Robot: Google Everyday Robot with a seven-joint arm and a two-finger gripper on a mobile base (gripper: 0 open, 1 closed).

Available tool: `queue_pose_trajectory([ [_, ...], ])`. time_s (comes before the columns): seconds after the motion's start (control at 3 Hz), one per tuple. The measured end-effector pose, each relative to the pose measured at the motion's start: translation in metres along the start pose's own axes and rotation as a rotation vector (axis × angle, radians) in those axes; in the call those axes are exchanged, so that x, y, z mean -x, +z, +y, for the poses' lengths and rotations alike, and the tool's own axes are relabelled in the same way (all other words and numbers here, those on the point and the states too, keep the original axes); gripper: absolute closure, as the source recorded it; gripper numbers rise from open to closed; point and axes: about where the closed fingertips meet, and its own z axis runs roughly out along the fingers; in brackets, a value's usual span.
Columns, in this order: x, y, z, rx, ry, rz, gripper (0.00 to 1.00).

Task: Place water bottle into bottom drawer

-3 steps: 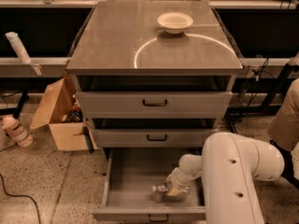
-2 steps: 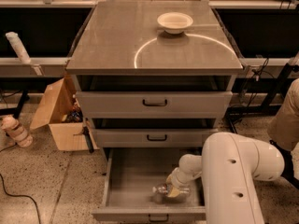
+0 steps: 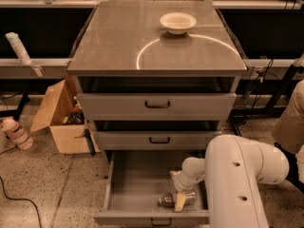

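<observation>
Grey speckled floor [image 3: 47, 189] surrounds a grey metal table [image 3: 118, 46] with three drawers, and dark workbenches run behind it. The table top carries a bright curved reflection. The two upper drawers [image 3: 156, 106] are closed. The white robot arm [image 3: 237, 179] reaches in from the lower right. The bottom drawer [image 3: 133, 184] is pulled fully out. An open cardboard box [image 3: 52, 113] stands left of the table. A white bowl [image 3: 177, 22] sits on the table top, towards the rear. The hand [image 3: 180, 203] is down inside the bottom drawer, against the water bottle [image 3: 167, 200]; it is open and does not grip. The water bottle lies on its side near the drawer front. Compared with one second ago, the hand has opened and the bottle has shifted slightly towards the drawer front.
</observation>
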Motion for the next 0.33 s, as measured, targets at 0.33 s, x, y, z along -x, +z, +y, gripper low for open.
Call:
queue_pose_trajectory([
  [0.33, 0.0, 0.0, 0.0, 0.0, 0.0, 0.0, 0.0],
])
